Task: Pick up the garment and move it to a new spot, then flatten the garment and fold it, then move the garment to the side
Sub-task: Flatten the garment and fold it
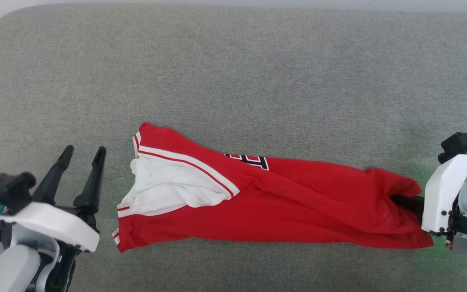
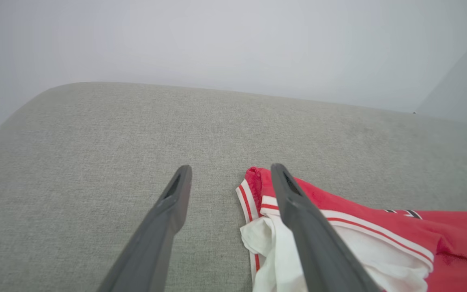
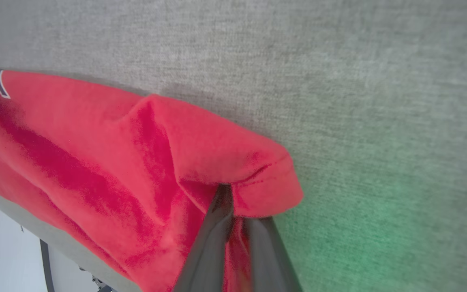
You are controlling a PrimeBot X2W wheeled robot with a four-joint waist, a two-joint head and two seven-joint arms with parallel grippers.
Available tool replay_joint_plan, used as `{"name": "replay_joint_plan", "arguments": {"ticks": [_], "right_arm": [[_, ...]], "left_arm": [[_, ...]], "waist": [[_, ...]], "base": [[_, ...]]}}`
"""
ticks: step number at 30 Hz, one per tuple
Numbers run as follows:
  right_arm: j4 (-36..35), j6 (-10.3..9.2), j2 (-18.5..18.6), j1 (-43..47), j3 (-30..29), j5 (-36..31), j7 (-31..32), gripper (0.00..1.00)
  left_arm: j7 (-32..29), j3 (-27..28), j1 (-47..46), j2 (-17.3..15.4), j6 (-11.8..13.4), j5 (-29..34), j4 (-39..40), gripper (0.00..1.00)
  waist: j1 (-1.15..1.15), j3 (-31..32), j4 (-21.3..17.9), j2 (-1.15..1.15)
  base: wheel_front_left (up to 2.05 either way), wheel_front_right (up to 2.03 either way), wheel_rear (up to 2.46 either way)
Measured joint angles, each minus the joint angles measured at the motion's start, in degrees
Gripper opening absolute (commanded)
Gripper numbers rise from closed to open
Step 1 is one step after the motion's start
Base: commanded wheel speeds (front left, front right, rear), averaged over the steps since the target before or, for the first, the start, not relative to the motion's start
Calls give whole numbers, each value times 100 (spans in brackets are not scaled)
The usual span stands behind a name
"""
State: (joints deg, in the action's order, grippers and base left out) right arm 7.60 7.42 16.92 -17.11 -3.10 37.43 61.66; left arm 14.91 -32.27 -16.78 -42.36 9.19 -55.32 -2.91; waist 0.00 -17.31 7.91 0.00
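Pinching the red white-sleeved jersey shirt (image 1: pixel 282 202) at 3 o'clock, right gripper (image 3: pixel 235 211) probably drags it next; left gripper (image 1: pixel 85 149) sits splayed.

**Bench** (image 1: pixel 233 81): top covered in grey woven cloth, matt, coarse-grained, faintly flecked.

**Garment** (image 1: pixel 298 202): red knit cloth, soft and matt, lying in long creases.
- **Sleeve** (image 1: pixel 164 186): white cloth, matt and crumpled.
- **Trim** (image 1: pixel 189 162): flat red-and-white striped band.
- **Lettering** (image 1: pixel 249 161): black with a white outline, flat finish.

**Left tool** (image 1: pixel 85 150): fingers (image 2: pixel 168 211) of dark grey material, plastic by the look, smooth with a dull sheen.

**Right tool** (image 3: pixel 233 211): same dark, smooth finish.

**Wrist covers** (image 1: pixel 51 225): white hard shell, smooth, lightly glossy.
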Motion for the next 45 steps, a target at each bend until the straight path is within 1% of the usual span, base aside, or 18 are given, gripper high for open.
{"name": "replay_joint_plan", "arguments": {"ticks": [6, 11, 14, 17, 20, 23, 25, 28, 31, 34, 36, 37, 38, 41, 44, 45], "right_arm": [[-250, 5, 158, -96, -266, 187, 222, 0], [-302, 7, 368, -165, -675, 66, 286, 0], [-186, 7, 515, -236, -959, -55, 285, 0], [66, 7, 751, -280, -1280, -266, 200, 0], [249, 7, 827, -309, -1557, -647, 132, 0], [452, 7, 933, -333, -1750, -1061, 73, 0], [539, 7, 940, -351, -1814, -1221, 54, 0], [457, 7, 744, -378, -1806, -1173, 220, 0], [7, 7, 517, -328, -1653, -894, 519, 0], [-670, 7, 335, -115, -1407, -594, 834, 0], [-1165, 7, 160, 40, -1202, -377, 1021, 0], [-1583, 7, 33, 165, -944, -202, 1113, 0], [-1772, 7, -5, 207, -808, -165, 1127, 0], [-2054, 7, -143, 253, -346, -142, 1100, 0], [-2029, 7, -293, 228, 122, -104, 1013, 0], [-2029, 7, -293, 228, 122, -104, 1013, 0]], "left_arm": [[0, 1261, 797, 839, -487, 864, -104, 100], [0, 2031, 1220, 1521, -969, 1521, -212, 100], [0, 2394, 1383, 1893, -1221, 1826, -277, 100], [0, 2725, 1471, 2238, -1401, 2089, -296, 100], [1, 2958, 1523, 2516, -1525, 2312, -314, 100], [0, 3116, 1563, 2728, -1585, 2481, -326, 100], [0, 3169, 1572, 2826, -1625, 2574, -343, 100], [0, 3259, 1577, 2924, -1634, 2663, -345, 100], [0, 3272, 1608, 2955, -1649, 2696, -307, 100], [0, 3249, 1664, 2944, -1650, 2687, -233, 100], [1, 3239, 1710, 2942, -1650, 2668, -197, 100], [0, 3206, 1711, 2942, -1650, 2663, -174, 100], [0, 3177, 1710, 2947, -1650, 2663, -168, 100], [0, 3067, 1703, 2951, -1650, 2661, -168, 100], [0, 2939, 1668, 2958, -1650, 2644, -191, 100], [0, 2939, 1668, 2958, -1650, 2644, -191, 100]], "waist": [[0, 107, -63, 0], [0, 213, -116, 0], [0, 276, -138, 0], [0, 328, -155, 0], [0, 365, -175, 0], [0, 377, -200, 0], [0, 384, -218, 0], [0, 412, -243, 0], [0, 448, -260, 0], [0, 478, -247, 0], [0, 492, -220, 0], [0, 499, -175, 0], [0, 502, -148, 0], [0, 517, -46, 0], [0, 531, 97, 0], [0, 531, 97, 0]], "base": [[0, 0, 0], [0, 0, 0], [0, 0, 0], [0, 0, 0], [0, 0, 0], [0, 0, 0], [0, 0, 0], [0, 0, 0], [0, 0, 0], [0, 0, 0], [0, 0, 0], [0, 0, 0], [0, 0, 0], [0, 0, 0], [0, 0, 0], [0, 0, 0]]}}
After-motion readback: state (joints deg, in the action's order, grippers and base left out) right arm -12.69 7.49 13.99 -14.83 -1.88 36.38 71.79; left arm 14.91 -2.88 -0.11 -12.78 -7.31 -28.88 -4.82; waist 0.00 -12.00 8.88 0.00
